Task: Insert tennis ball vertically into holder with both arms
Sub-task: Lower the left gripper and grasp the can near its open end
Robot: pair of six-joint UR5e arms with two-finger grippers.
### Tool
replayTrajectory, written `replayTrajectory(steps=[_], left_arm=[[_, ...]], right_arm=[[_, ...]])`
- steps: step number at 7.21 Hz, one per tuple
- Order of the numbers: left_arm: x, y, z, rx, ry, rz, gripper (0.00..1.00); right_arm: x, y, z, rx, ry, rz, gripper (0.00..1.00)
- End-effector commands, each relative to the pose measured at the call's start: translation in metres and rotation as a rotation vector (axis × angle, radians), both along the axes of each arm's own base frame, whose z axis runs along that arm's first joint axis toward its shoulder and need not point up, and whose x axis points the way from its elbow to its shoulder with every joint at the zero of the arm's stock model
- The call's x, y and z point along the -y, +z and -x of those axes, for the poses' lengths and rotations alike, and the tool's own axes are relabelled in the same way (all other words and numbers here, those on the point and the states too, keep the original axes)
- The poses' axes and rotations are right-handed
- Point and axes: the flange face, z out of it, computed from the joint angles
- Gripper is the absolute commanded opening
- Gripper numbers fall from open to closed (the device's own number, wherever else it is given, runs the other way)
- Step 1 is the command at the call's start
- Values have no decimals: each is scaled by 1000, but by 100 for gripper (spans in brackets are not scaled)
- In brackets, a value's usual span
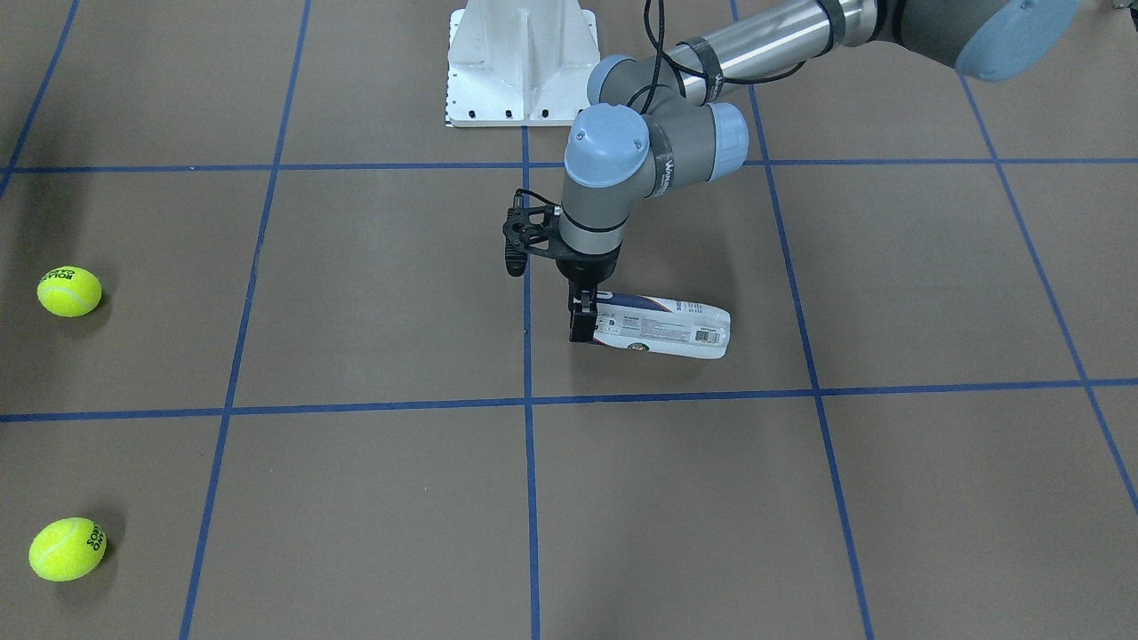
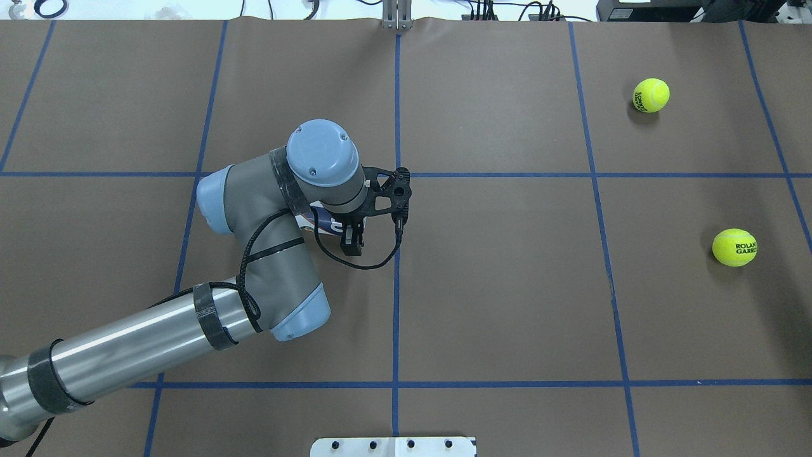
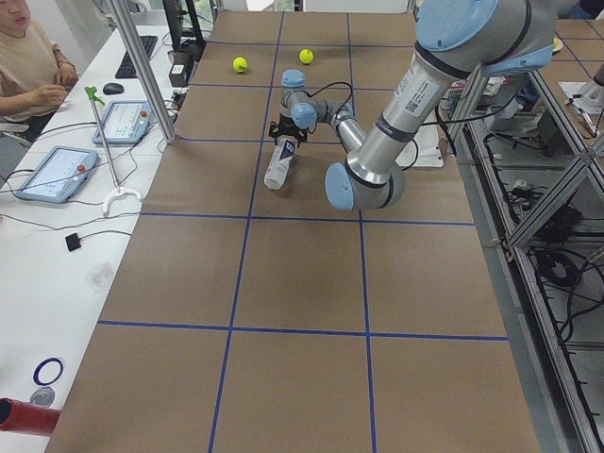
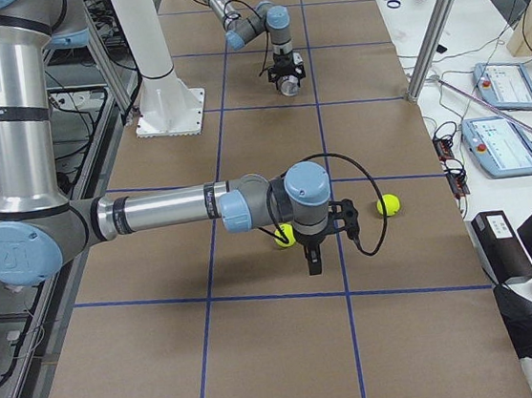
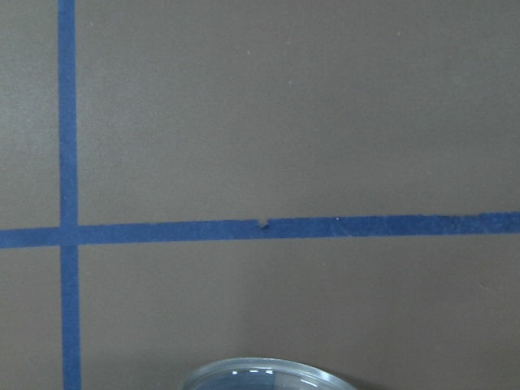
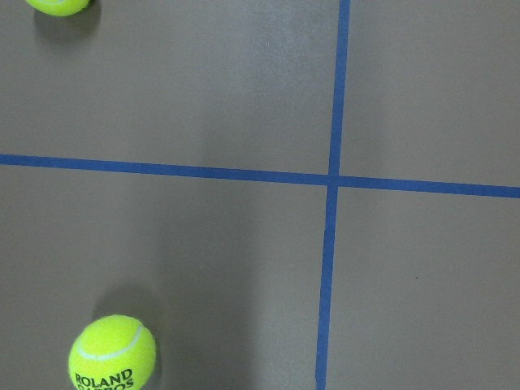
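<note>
The holder (image 1: 667,327) lay on its side on the brown counter (image 1: 373,293), in the robot's left half, just left of the centre blue tape line (image 1: 527,462). Its labelled length ran away from that line, barcode facing up. The left arm (image 1: 658,151) reached out over it with its wrist turned straight down. The left pincer (image 1: 582,322) was open over the end of the holder nearest the centre line, its black fingers spread apart. In the left wrist view only a curved clear edge of the holder (image 5: 268,374) showed at the bottom. Whether that end sat on the counter or a little above it could not be told.

Two tennis balls rested far off on the robot's right side, well apart from the holder. The nearer tennis ball (image 1: 69,292), printed with "ROLAND GARROS", sat closer to the robot. The farther tennis ball (image 1: 68,549) sat beyond it.

The right arm (image 4: 152,212) stretched low across the right side, and the right pincer (image 4: 313,261) pointed down near the two balls. I cannot tell whether it was spread or pressed together. The white pedestal base (image 1: 522,62) stood at the robot's edge of the counter.
</note>
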Motion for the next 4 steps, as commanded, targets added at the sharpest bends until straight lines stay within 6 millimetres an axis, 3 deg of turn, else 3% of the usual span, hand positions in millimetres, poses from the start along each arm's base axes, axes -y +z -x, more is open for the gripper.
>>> replayTrajectory(steps=[1, 4], left_arm=[[0, 5, -6, 2, 6, -3, 100], [2, 4, -5, 14, 26, -51, 93]], right_arm=[[0, 0, 0, 0, 0, 0, 100], [0, 0, 0, 1, 0, 0, 100]])
